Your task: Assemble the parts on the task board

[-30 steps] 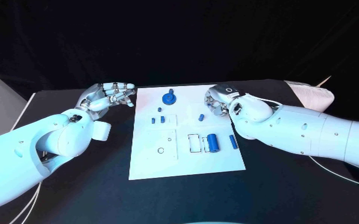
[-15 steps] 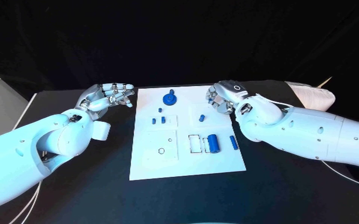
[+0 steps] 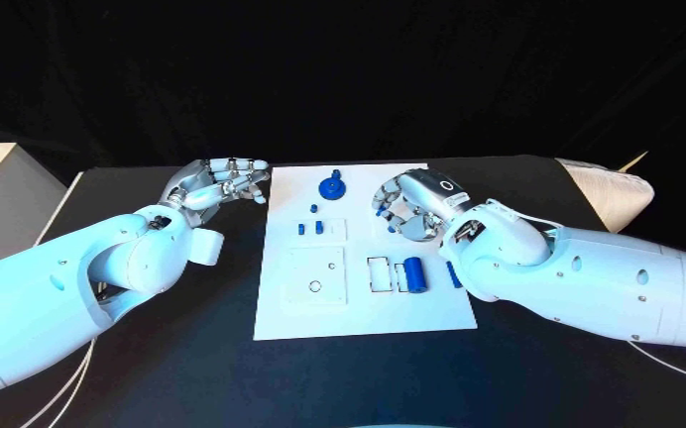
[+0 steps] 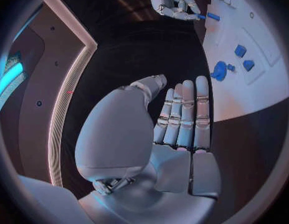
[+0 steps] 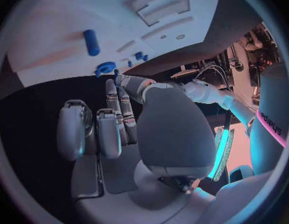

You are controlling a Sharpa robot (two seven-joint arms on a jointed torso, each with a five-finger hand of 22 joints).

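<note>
Your right hand [image 3: 410, 208] hangs over the white board [image 3: 365, 299], above a small blue peg [image 3: 394, 228], fingers curled in; whether they pinch the peg, you cannot tell. Likely it's there to pick or seat that peg. Your left hand [image 3: 217, 185] hovers beside the board's left edge above the tabletop [image 3: 171, 359], fingers together, holding nothing, out of the way. The blue knob [image 3: 332, 187], two small blocks [image 3: 314, 226] and the cylinder [image 3: 416, 273] lie on the board.

A white rectangular task board [image 3: 358, 309] lies flat mid-table. At its far edge stands a round blue knob [image 3: 332, 187]. Two small blue pegs [image 3: 314, 227] sit left of centre. A blue cylinder [image 3: 416, 272] lies near the right edge.
</note>
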